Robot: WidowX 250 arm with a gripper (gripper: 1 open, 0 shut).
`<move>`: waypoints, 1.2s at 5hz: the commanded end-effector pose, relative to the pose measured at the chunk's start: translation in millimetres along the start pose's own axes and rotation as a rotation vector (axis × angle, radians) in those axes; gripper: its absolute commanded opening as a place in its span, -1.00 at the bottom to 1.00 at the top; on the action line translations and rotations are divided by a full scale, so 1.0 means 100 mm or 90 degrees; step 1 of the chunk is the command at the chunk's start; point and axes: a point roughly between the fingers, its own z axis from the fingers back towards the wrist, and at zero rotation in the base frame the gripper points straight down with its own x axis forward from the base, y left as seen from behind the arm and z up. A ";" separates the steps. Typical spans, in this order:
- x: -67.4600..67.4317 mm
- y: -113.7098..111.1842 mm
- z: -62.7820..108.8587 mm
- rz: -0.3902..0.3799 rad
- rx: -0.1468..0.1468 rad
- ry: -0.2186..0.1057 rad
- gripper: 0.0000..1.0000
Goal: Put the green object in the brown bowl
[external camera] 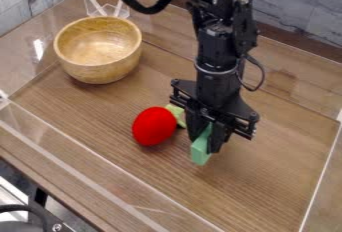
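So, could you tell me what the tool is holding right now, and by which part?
The tool is shut on the green object, gripping its upper end; the lower end hangs below.

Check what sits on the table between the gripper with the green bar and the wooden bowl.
Only the red toy, beside the gripper holding the green bar; bare table up to the bowl.

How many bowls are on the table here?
1: the brown bowl sits at the back left, apart from the red toy. None appear hidden.

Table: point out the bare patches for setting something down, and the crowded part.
Bare wood lies right of the brown bowl, along the table's right side, and at the front edge. Crowded: the middle, where the pincer grips the green object beside the red toy.
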 end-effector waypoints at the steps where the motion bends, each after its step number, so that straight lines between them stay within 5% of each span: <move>1: 0.12 0.03 0.08 0.007 -0.006 -0.032 -1.00; 3: 0.19 0.05 -0.09 -0.001 -0.011 -0.037 -1.00; 6: 0.25 -0.04 0.09 -0.004 -0.016 -0.045 -1.00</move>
